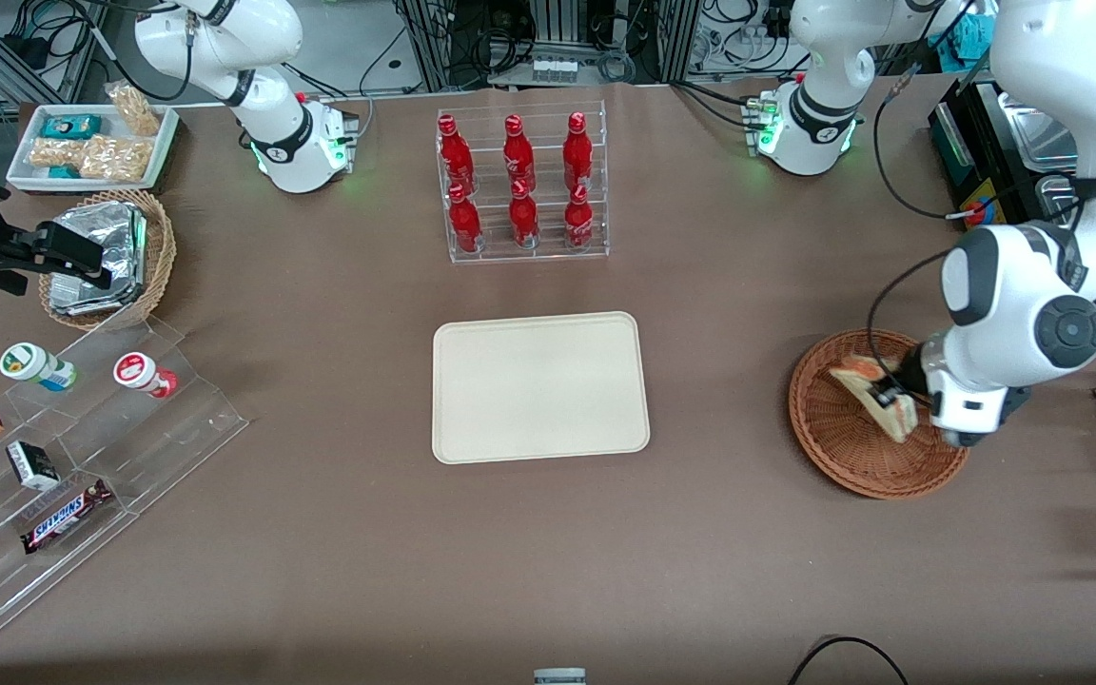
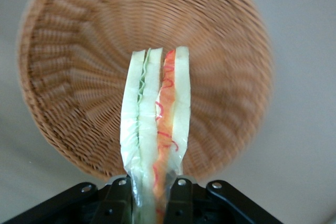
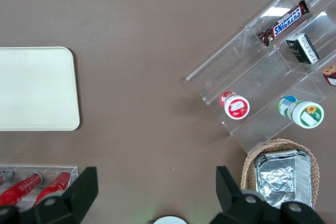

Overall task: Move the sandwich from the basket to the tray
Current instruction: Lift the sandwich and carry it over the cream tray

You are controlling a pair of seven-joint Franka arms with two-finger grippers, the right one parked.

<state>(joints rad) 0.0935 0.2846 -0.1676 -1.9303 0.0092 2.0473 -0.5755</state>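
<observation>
Hand [image 1: 900, 392] clamped on layered triangular sandwich [image 2: 156, 124] in clear wrap, held above round woven wicker basket [image 1: 833, 447], flat cream rounded-corner tray [image 1: 539, 386] well apart on brown surface [image 1: 339, 533]

left arm: bent low over table | claw [image 2: 155, 195]: fingers [image 2: 177, 199] clamped on sandwich [image 2: 156, 124]

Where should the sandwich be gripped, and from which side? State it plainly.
Grip the sandwich across its two bread faces near the middle of the wedge, coming from above, as the gripper does now over the basket. The flat faces suit the fingers.
</observation>
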